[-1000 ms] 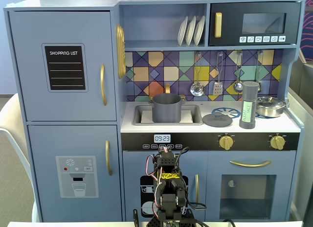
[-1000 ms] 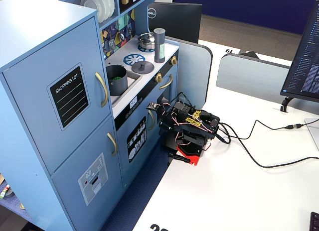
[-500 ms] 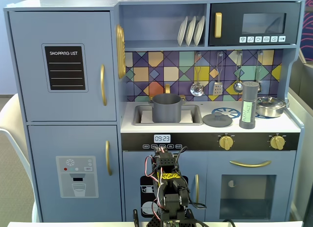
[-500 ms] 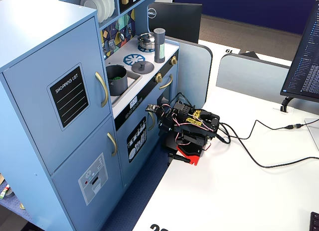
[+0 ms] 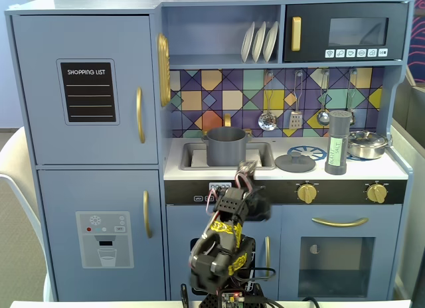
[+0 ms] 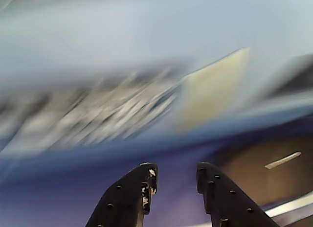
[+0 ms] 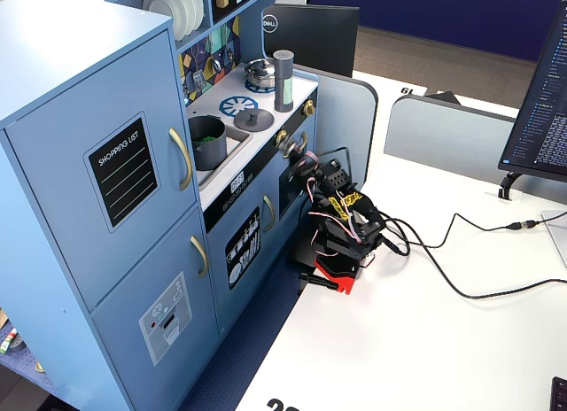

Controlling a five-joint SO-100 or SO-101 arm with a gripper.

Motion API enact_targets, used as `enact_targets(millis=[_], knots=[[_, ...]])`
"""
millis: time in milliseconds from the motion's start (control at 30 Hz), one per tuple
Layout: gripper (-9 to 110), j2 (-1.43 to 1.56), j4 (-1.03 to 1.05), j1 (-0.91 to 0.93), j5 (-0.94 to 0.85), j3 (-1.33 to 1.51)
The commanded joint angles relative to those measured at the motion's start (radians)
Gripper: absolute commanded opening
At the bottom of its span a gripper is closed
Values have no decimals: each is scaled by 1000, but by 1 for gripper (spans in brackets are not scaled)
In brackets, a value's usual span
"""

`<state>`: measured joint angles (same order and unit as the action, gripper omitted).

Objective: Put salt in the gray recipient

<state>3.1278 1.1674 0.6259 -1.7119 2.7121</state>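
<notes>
Two black fingers [image 6: 146, 188] of the gripper [image 6: 177, 170] are seen parted with nothing between them in the blurred wrist view, raised in front of the toy kitchen's counter edge. The salt shaker [image 5: 339, 143] is stood upright on the counter beside the flat lid [image 5: 295, 162], well apart from the gray pot [image 5: 226, 146], which is set in the sink [image 5: 192, 158].

Arm [image 7: 341, 225] folded low, elbow bent, wrist raised. Gripper [image 6: 173, 180] empty, jaws slightly parted, tips aimed up and forward; wrist view heavily motion-blurred. Gripper tip visible in a fixed view [image 5: 247, 168].
</notes>
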Motion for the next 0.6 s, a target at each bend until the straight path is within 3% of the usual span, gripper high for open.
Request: enact_targets(millis=[0,200,367,567], knots=[[0,-100,-147,244,-46,-201],[2,-316,-598,311,66,-318],[26,-497,-968,328,132,-331],[50,-664,-1086,322,155,-411]])
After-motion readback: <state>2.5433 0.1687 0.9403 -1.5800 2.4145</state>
